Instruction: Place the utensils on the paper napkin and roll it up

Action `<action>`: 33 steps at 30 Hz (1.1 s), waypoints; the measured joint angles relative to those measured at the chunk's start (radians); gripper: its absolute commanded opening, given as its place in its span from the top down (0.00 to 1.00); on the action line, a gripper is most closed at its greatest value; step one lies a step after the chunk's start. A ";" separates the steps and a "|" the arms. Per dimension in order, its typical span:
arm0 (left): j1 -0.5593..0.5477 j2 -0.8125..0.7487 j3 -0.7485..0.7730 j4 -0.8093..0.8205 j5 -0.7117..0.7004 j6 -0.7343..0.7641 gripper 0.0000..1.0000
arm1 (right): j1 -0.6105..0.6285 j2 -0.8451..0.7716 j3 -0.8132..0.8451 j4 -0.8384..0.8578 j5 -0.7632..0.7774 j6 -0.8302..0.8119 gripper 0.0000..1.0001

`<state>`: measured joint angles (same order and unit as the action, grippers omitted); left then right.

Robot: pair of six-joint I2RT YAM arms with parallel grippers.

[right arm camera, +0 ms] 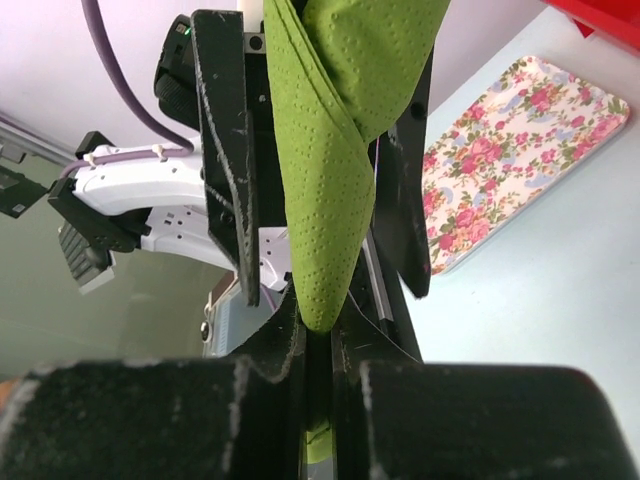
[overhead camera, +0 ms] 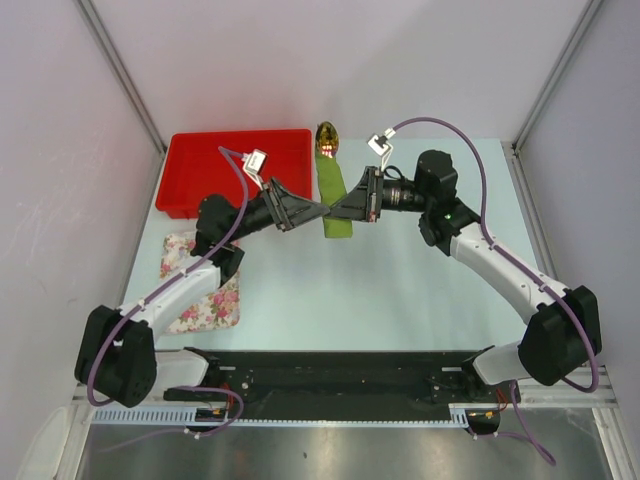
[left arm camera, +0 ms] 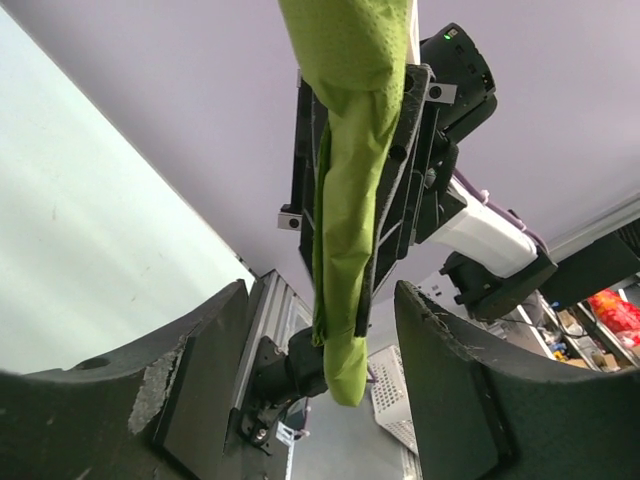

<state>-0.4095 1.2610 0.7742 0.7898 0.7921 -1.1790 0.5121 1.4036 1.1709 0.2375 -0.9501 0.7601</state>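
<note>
The paper napkin (overhead camera: 335,195) is a narrow olive-green roll lifted off the table between both arms. A shiny golden utensil end (overhead camera: 327,136) sticks out of its far end; the other utensils are hidden inside. My right gripper (overhead camera: 337,212) is shut on the roll, which is pinched thin between its pads (right arm camera: 318,370). My left gripper (overhead camera: 313,212) is open. Its fingers (left arm camera: 200,390) stand either side of the roll's hanging lower end (left arm camera: 350,360), apart from it. In the right wrist view the napkin (right arm camera: 340,150) rises between the left arm's dark fingers (right arm camera: 222,150).
A red tray (overhead camera: 240,170) stands at the back left. A floral pink and white cloth (overhead camera: 205,290) lies on the table under the left arm and shows again as the cloth (right arm camera: 500,160) in the right wrist view. Grey walls close in both sides.
</note>
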 measured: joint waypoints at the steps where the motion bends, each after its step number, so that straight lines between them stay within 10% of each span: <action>1: -0.005 0.004 0.000 0.008 -0.002 -0.004 0.35 | 0.001 0.000 0.000 0.000 0.004 -0.002 1.00; 17: -0.034 0.075 0.104 0.020 -0.034 -0.063 0.68 | 0.024 0.000 -0.003 -0.018 0.053 -0.034 1.00; 27: -0.036 0.082 0.103 0.003 -0.046 -0.077 0.59 | 0.023 0.000 -0.004 -0.018 0.082 -0.039 1.00; 33: -0.049 0.080 0.084 0.000 -0.063 -0.079 0.70 | 0.023 0.000 -0.006 -0.032 0.082 -0.045 1.00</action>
<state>-0.4587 1.3411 0.8577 0.7895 0.7296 -1.2575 0.5350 1.4033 1.1652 0.2050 -0.8680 0.7147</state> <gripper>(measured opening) 0.383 0.068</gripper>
